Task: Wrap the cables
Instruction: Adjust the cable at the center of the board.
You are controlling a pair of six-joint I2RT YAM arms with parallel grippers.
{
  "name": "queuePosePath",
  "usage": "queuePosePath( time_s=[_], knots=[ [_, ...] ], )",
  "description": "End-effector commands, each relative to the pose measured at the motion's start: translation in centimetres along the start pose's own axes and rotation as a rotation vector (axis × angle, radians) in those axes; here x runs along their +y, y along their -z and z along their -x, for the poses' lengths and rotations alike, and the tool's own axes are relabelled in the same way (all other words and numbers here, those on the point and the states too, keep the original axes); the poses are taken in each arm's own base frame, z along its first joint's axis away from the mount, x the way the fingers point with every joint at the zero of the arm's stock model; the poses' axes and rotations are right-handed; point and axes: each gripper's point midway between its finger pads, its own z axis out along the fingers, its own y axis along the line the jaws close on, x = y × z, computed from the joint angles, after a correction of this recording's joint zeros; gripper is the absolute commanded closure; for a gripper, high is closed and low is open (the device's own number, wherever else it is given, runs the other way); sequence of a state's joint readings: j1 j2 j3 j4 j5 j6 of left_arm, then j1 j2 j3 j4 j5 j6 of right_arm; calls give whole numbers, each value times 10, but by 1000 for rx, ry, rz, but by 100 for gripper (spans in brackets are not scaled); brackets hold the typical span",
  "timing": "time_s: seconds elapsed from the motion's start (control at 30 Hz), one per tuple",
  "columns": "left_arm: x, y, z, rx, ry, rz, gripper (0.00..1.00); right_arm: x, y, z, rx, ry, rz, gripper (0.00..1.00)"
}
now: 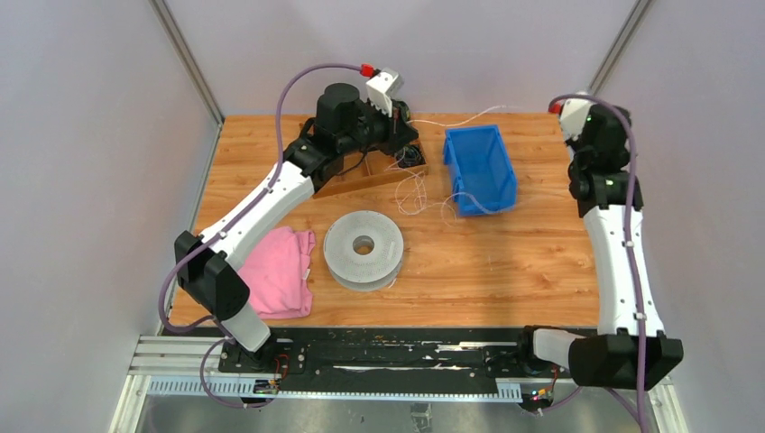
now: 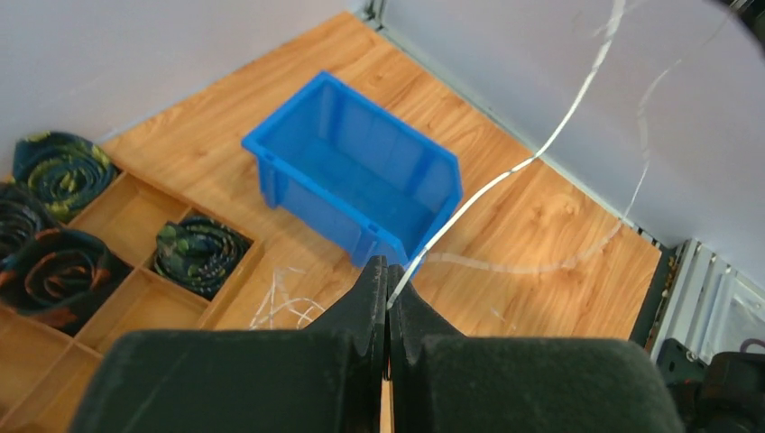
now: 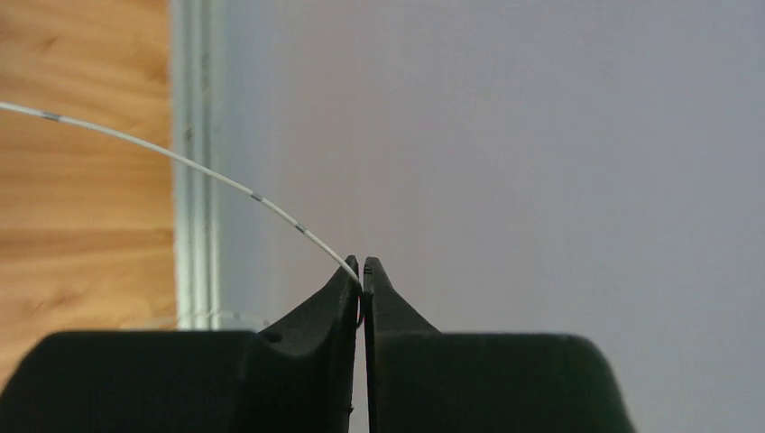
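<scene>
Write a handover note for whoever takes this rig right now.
Jaws of the left gripper are shut on the cable, by the wooden tray.
Jaws of the right gripper are shut on the same cable, far right.
Cable spans the air between them; loose loops lie on the table beside the blue bin.
Done: cable pinched by both arms.
Left: no coil formed; wrap the loops.
</scene>
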State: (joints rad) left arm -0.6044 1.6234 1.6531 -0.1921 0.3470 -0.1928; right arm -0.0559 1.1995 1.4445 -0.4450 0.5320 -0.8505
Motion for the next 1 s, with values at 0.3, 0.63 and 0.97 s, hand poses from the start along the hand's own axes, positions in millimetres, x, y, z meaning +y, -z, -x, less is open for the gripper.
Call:
queuePosePath(
  time_s=[0.3,0.63,0.97],
  knots=[
    [-35,9,9,32,99,-68,100,160,78,15,-209,-170,892,28],
    [-34,9,19,20,86,14,100,169,174,48,-560,-233,1207,22],
    [-19,-6,10,54,151,81,100,297,243,52,-738,-55,1644,28]
  ],
)
